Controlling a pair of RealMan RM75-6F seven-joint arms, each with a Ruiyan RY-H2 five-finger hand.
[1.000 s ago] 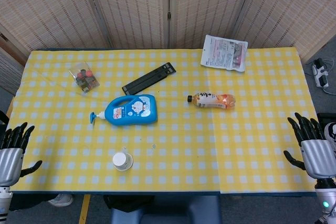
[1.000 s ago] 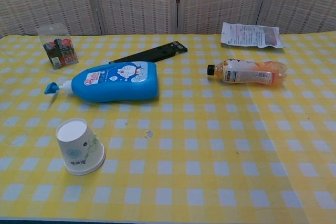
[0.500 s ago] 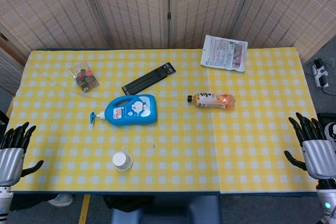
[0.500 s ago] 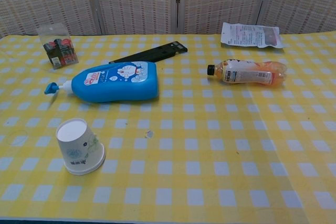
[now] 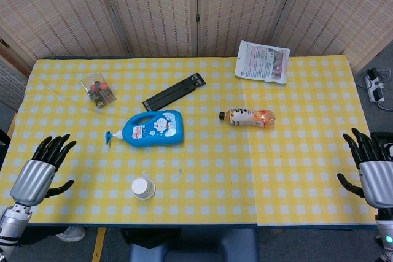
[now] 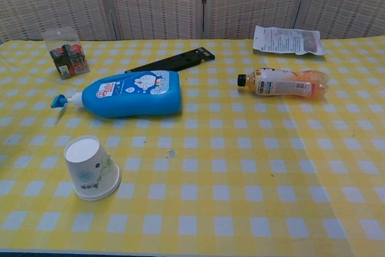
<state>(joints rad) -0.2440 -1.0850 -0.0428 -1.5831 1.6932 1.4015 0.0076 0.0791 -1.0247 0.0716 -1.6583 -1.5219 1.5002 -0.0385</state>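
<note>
**Both hands spread wide, nothing picked up**

The left hand [image 5: 38,173] sits over the near left corner of the tabletop [image 5: 295,170], fingers fanned apart, holding nothing. Closest thing to it is the blue bottle's pump; the paper cup [image 5: 143,188] is standing upside down close to the near edge, left of the middle, with a clear gap between it and the hand. The right hand [image 5: 371,173] hangs just off the right edge toward the near corner, fingers spread too and nothing in it. Neither hand shows in the chest view.

Up from the cup, the blue bottle [image 5: 150,129] lies on its side with its pump nozzle pointing at the left edge. Behind it there's a flat black strip [image 5: 174,91] lying at a slant. The orange drink bottle [image 5: 248,117] is on its side right of the middle, cap toward the blue bottle, and it's the nearest item to the right hand, though still well apart. A small clear box [image 5: 98,90] sits toward the far left corner, and a white packet [image 5: 262,62] lies by the far edge on the right.
</note>
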